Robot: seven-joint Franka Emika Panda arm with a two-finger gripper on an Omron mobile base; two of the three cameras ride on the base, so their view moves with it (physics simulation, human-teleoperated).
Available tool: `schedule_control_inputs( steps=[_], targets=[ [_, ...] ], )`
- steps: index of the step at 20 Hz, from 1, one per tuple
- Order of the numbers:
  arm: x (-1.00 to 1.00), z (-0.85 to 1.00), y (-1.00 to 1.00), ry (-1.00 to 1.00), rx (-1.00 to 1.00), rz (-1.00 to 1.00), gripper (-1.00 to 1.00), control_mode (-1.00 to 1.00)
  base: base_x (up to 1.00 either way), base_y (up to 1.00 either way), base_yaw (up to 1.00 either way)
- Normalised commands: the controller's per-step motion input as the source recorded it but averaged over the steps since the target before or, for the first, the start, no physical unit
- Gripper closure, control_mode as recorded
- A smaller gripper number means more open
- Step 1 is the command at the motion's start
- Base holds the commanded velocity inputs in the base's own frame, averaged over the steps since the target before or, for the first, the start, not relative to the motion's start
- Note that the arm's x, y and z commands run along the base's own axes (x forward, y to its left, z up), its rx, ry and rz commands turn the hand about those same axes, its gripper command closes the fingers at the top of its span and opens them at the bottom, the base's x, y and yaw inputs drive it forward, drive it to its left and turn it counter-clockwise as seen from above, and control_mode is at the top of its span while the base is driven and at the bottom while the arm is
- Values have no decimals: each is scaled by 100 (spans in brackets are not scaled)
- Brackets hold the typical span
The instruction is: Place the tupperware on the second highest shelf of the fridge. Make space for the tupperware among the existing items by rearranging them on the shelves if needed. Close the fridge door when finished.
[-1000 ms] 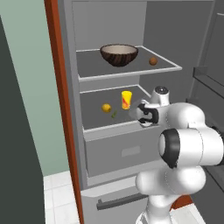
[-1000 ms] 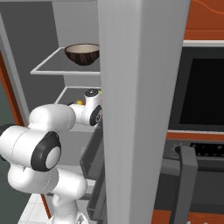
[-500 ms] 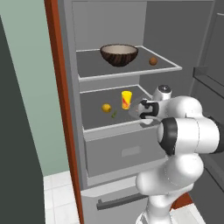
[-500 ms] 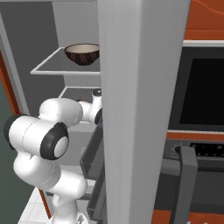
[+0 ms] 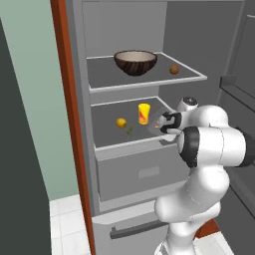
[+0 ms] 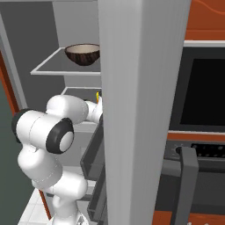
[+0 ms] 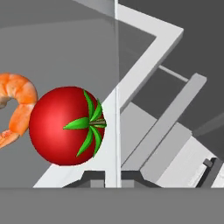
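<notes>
The fridge (image 5: 74, 149) stands open. My gripper (image 5: 167, 122) reaches over the right front of the lower shelf (image 5: 107, 137) and is shut on the tupperware (image 5: 160, 120). In the hand view my gripper (image 7: 113, 177) pinches the tray's thin upright wall (image 7: 117, 78), with the red tomato (image 7: 65, 127) and an orange piece (image 7: 15, 103) just left of it inside the tray. On that lower shelf stand a yellow-orange glass (image 5: 144, 113), a small fruit (image 5: 121, 122) and a green bit (image 5: 129, 131). The upper shelf (image 5: 149, 82) holds the dark ribbed bowl (image 5: 135, 62) and a brown ball (image 5: 174, 70).
The fridge door (image 6: 140, 110) hangs open on the right, its inner bins (image 5: 238, 87) close beside my arm. Black wall ovens (image 6: 206, 96) lie beyond it. A grey drawer front (image 5: 142, 172) sits under the lower shelf, and an orange-red panel (image 5: 64, 99) borders the fridge's left side.
My elbow has swung up and forward, toward the fridge. The gripper stays shut on the tupperware at nearly the same spot over the lower shelf.
</notes>
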Motion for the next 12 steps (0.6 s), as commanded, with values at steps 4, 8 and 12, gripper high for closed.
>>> schedule_control_inputs(
  steps=[4,8,12],
  targets=[
    [26,-2,-19,0,-1,1,100,-100,0,0,0],
    [32,-1,-12,0,0,0,100,-100,0,0,0],
    [35,-3,-7,0,0,0,100,-100,0,0,0]
  ],
)
